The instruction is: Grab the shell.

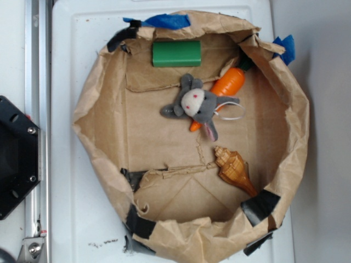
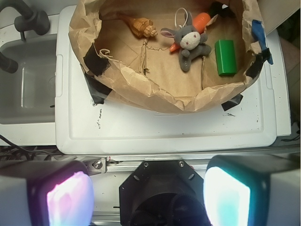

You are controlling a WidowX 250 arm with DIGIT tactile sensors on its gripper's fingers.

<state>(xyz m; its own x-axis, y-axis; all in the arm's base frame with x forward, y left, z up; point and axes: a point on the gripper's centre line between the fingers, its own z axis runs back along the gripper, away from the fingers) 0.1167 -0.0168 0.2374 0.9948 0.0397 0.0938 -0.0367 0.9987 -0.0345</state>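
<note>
Wrist view is showing the gripper [image 2: 148, 190] at the bottom of the frame, its two fingers [image 2: 226, 195] standing spread wide apart, blurred and glowing, pinching nothing. Between them the black robot base [image 2: 162, 193] is sitting low in the centre. Above that, across the middle of the frame, the white plastic lid [image 2: 164, 129] is lying flat, and a grey sink [image 2: 28, 89] is showing at the left edge. Farther up, the brown paper bag [image 2: 141, 87], rolled down into a shallow nest and patched with black tape, is filling the top of the frame. Inside it, the green block [image 2: 225, 57] is lying at the right. The grey plush donkey [image 2: 189, 42] is sprawling near the middle, overlapping the orange carrot [image 2: 200, 21] behind it. The shell [image 2: 138, 26] is lying on the paper floor at the upper left of the bag, well apart from the gripper, its knobbly wide end facing the donkey and its point aiming left.

Exterior view is showing the shell [image 1: 235, 170] at the lower right of the bag, just beside the paper wall, its point touching or nearly touching a strip of black tape [image 1: 260, 205]. Blue tape [image 1: 167, 21] is sitting on the bag's top rim.
</note>
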